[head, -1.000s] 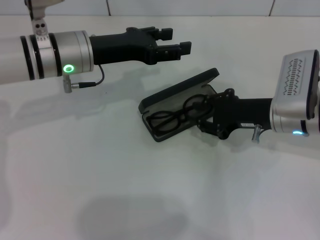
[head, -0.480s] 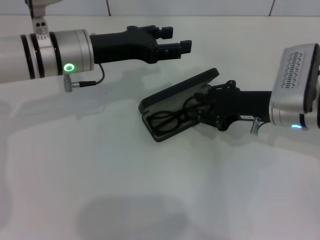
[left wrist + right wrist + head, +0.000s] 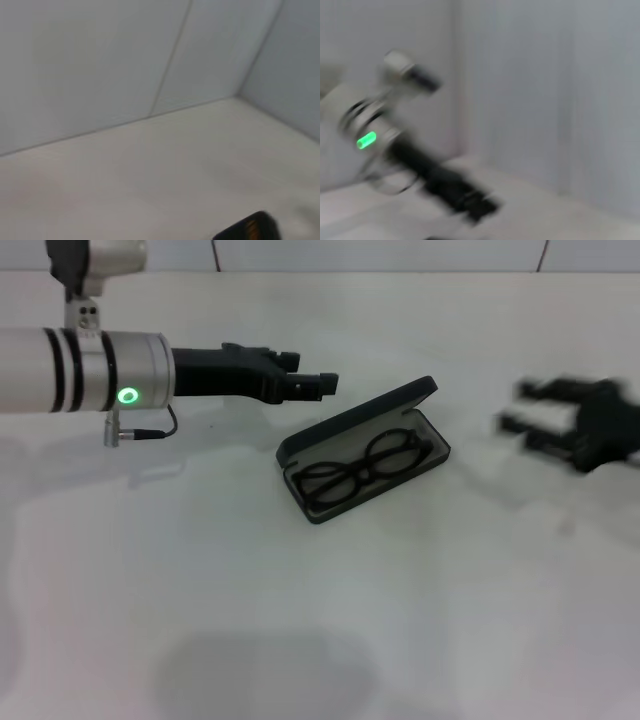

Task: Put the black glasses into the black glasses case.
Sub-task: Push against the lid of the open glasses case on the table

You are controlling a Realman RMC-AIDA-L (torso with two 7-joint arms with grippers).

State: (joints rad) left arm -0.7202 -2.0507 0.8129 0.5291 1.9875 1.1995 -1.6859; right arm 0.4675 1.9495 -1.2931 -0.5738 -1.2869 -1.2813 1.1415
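— Since a second ago the right gripper point(image 3: 545, 425) has pulled out of the black glasses case point(image 3: 362, 451) and away toward 3 o'clock; it now sits well apart from the case, smeared by motion. Its fingers look spread and hold nothing. The left gripper point(image 3: 310, 385) has drawn back a little toward 9 o'clock as well.

— And the black glasses point(image 3: 362, 469)?

— Lying inside the tray of the case, lenses side by side along its length, on the grey lining. The case is at the middle of the counter point(image 3: 300, 620), lid propped open toward 12 o'clock.

— So the placing is done?

— I'd judge so. What seems left is closing the lid, if that is wanted: something would have to come over the raised edge and press it down toward the tray without shifting the case.

— Which arm is nearer for that?

— The left gripper, hovering at about 10 o'clock from the case, just beyond the lid. Its fingers are parted; nothing shows in them.

— Anything in the way?

— No other objects on the counter. The left wrist view catches only the wall, the counter and a black fingertip with an orange mark. The glasses look seated low, though I can't tell if a temple arm would catch the lid.
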